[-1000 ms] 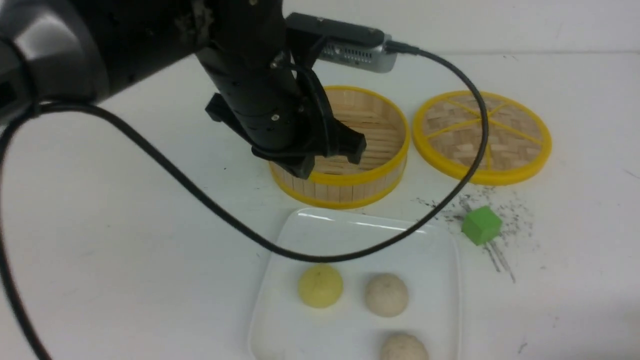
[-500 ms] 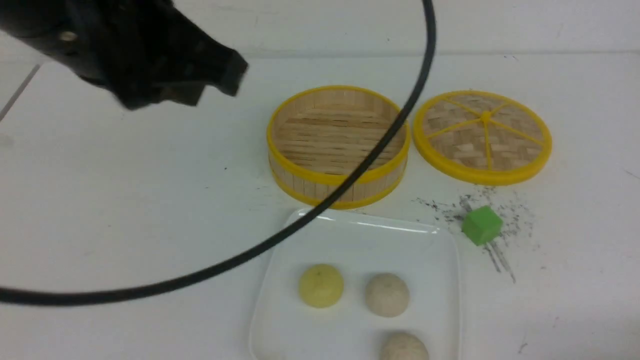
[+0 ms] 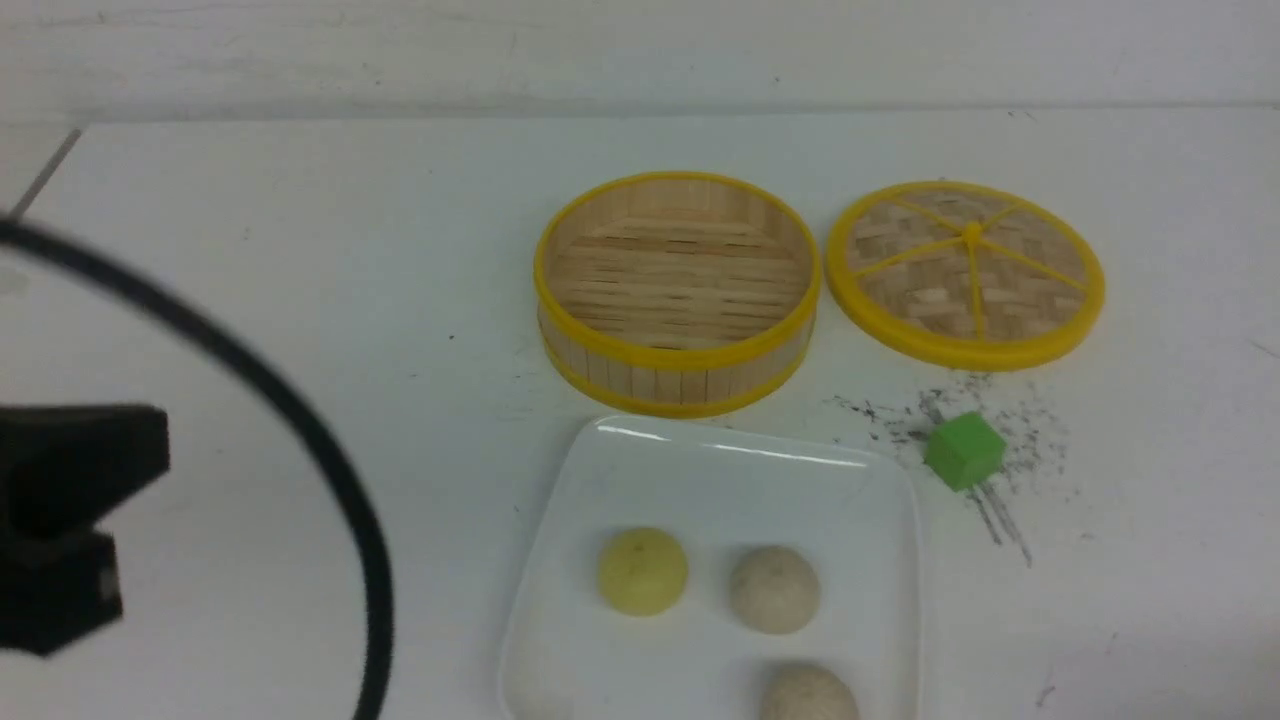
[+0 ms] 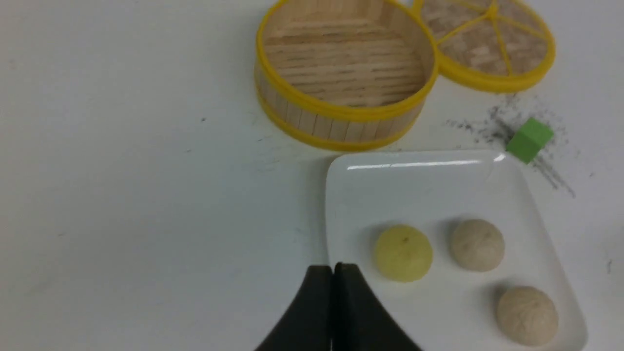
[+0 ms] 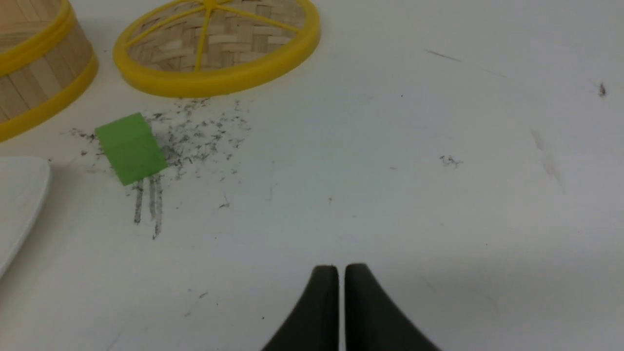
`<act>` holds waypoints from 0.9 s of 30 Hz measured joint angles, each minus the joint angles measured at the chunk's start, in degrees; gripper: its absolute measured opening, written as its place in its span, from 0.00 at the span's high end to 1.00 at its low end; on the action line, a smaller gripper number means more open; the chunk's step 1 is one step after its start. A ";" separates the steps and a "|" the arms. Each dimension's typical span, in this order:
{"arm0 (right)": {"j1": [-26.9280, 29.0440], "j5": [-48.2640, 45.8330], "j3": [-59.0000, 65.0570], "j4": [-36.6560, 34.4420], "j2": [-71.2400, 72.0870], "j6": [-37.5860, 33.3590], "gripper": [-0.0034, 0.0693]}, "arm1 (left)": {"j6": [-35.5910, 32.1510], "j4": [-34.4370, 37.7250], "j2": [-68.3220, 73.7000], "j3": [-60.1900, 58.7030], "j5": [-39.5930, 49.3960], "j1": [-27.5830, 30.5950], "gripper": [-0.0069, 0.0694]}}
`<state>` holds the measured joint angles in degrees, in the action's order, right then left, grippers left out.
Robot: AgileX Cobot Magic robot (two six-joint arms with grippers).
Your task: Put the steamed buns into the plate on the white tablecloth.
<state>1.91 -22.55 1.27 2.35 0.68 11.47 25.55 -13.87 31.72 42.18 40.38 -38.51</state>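
Three steamed buns lie in the white square plate on the white tablecloth: a pale yellow bun, a speckled bun beside it, and another speckled bun at the near edge. The left wrist view shows the same plate, yellow bun and two speckled buns. My left gripper is shut and empty, raised high above the cloth, well left of the plate. My right gripper is shut over bare cloth, holding nothing.
An empty bamboo steamer stands behind the plate, with its woven lid lying to the right. A green cube sits among black scuffs right of the plate. A black part of the left arm and its cable fill the left edge.
The left arm has swung from over the steamer to the left and down to the frame's left edge, its cable following. The buns, plate, steamer and lid have not moved.
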 joint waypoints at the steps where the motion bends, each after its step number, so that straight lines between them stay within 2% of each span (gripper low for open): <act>1: 0.00 0.00 0.00 0.00 0.00 0.00 0.90 | 0.96 0.00 -1.62 -2.44 -2.88 0.00 0.89; 5: 0.00 0.00 0.00 0.05 0.00 0.00 0.89 | 5.66 -0.12 -6.79 -14.66 -20.10 0.00 0.89; 10: 0.00 0.00 -0.04 0.05 0.00 0.00 0.89 | 6.96 -0.41 -7.77 -21.83 -30.49 0.00 0.89; 27: 0.00 -0.06 -0.04 0.05 0.00 0.00 0.85 | 7.62 0.51 -7.77 -25.51 -29.11 0.07 0.88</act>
<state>1.91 -22.61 1.22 2.40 0.68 11.47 33.16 -13.36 23.95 16.67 11.28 -38.44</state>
